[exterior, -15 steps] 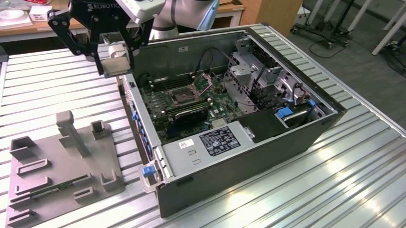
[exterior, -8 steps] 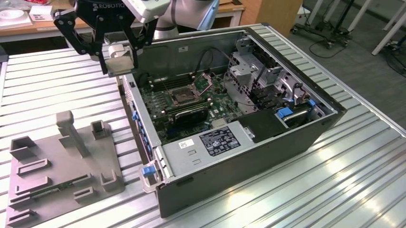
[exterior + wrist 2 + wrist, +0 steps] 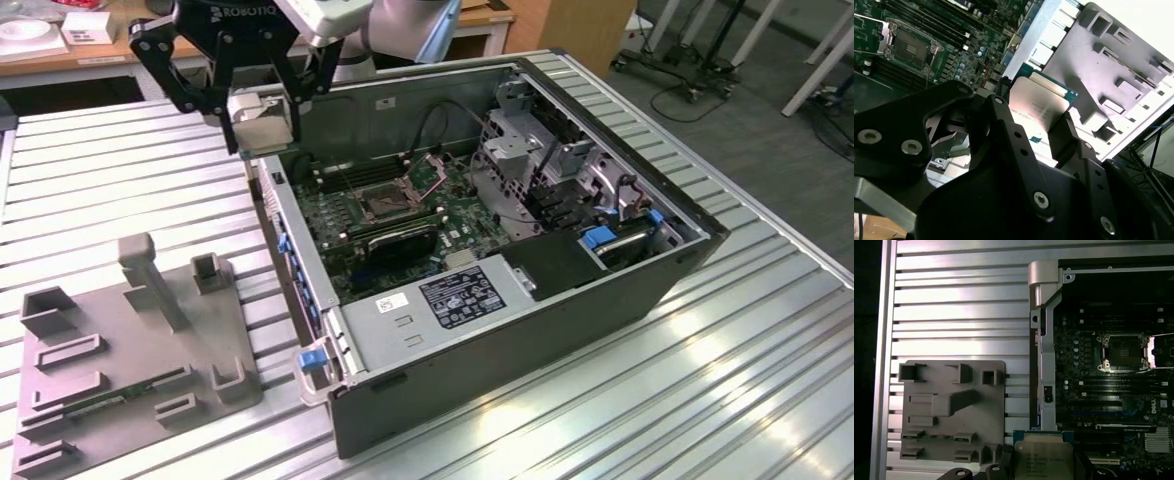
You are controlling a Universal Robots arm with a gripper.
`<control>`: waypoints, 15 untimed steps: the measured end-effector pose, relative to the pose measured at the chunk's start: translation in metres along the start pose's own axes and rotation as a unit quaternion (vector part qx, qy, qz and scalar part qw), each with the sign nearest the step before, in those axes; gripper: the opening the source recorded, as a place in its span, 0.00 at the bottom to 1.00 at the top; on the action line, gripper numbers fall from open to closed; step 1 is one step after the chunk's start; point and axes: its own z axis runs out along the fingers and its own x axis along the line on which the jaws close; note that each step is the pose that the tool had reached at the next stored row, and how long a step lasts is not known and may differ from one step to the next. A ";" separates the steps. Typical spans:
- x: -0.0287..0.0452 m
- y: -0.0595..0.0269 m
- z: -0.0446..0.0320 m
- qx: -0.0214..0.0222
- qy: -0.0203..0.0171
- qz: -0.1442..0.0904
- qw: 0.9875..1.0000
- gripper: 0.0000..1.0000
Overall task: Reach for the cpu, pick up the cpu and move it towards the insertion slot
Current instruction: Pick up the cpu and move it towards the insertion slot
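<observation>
cpu (image 3: 1043, 460) lower edge cut off, print unreadable — fingertips hidden behind it

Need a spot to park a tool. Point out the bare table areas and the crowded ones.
Free: ribbed table beyond the gray fixture plate, and the strip on the exterior view's right of the computer case. Crowded: inside the case around the slot, and at its far corner, where the gripper holds the cpu.

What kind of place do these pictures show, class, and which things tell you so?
Probably a robotics lab or test workshop. An opened computer case lies on a slatted metal table beside a gray fixture plate, and the arm's hand holds the cpu. Desks and wheeled stands stand behind.
</observation>
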 end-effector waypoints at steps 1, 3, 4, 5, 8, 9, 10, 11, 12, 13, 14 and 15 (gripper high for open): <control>-0.0011 0.0000 0.0000 0.000 0.000 0.000 1.000 0.55; -0.0032 0.0000 0.0000 0.000 0.000 0.000 1.000 0.55; -0.0043 0.0000 0.0000 0.000 0.000 0.000 1.000 0.55; -0.0053 0.0000 0.0000 0.000 0.000 0.000 1.000 0.55; -0.0083 0.0001 0.0000 0.000 0.000 0.000 1.000 0.55; -0.0093 0.0001 0.0000 0.000 0.000 0.000 1.000 0.55; -0.0103 0.0001 0.0000 0.000 0.000 0.000 1.000 0.55; -0.0112 0.0001 0.0000 0.000 0.000 0.000 1.000 0.55; -0.0121 0.0001 -0.0001 0.000 0.000 0.000 1.000 0.55; -0.0129 0.0001 -0.0001 0.000 0.000 0.000 1.000 0.55; -0.0136 0.0001 0.0000 0.000 0.000 0.000 1.000 0.55; -0.0144 0.0001 -0.0001 0.000 0.000 0.000 1.000 0.55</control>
